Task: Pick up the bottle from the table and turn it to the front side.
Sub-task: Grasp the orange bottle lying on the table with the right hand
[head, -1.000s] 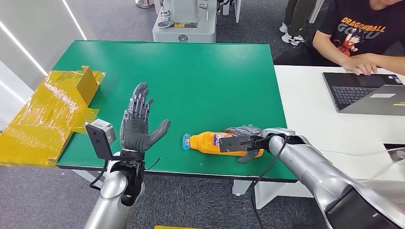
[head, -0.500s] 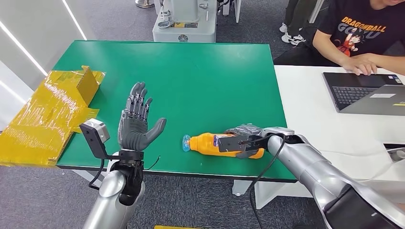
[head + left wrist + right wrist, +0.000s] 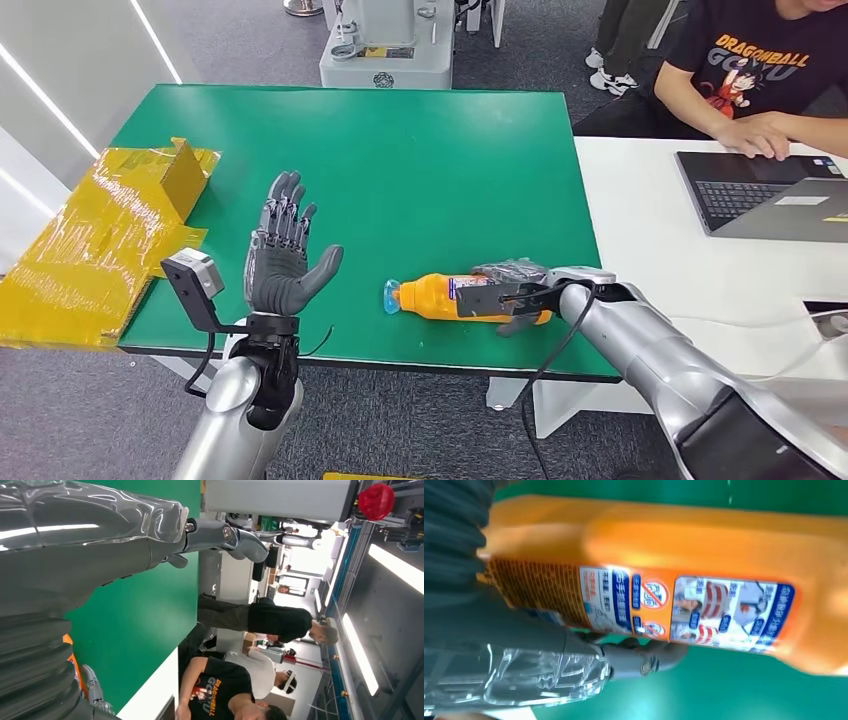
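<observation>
From the head view, the orange bottle (image 3: 465, 299) lies on its side near the front edge of the green worktop (image 3: 400, 160), its blue cap pointing toward the robot's left. The right hand (image 3: 512, 285) is open around the bottle's wide end, its fingers (image 3: 508, 270) along the far side and the thumb tucked under the near side. The left hand (image 3: 283, 258) is raised above the worktop, well apart from the bottle, palm turned toward it, with fingers (image 3: 285, 212) spread and upright and nothing held. A yellow taped cardboard box (image 3: 105, 235) sits at the worktop's left edge. A person in a black printed T-shirt (image 3: 760, 65) sits at an adjoining white worktop (image 3: 650, 230) with a hand beside a laptop (image 3: 765, 190).

In the left wrist view, the left hand (image 3: 75, 545) is seen from behind, its fingers (image 3: 240, 537) stretched out over the green worktop (image 3: 145, 610). A sliver of the orange bottle (image 3: 75, 665) shows past the ribbed cover. The seated person (image 3: 220, 692) and another standing person (image 3: 270, 622) are visible beyond.

In the right wrist view, the bottle (image 3: 704, 540) is very close, its label (image 3: 684, 607) printed in blue, white and red. The right hand (image 3: 484, 620) is open around it, the fingers by the label's edge, with green worktop (image 3: 734, 695) behind.
</observation>
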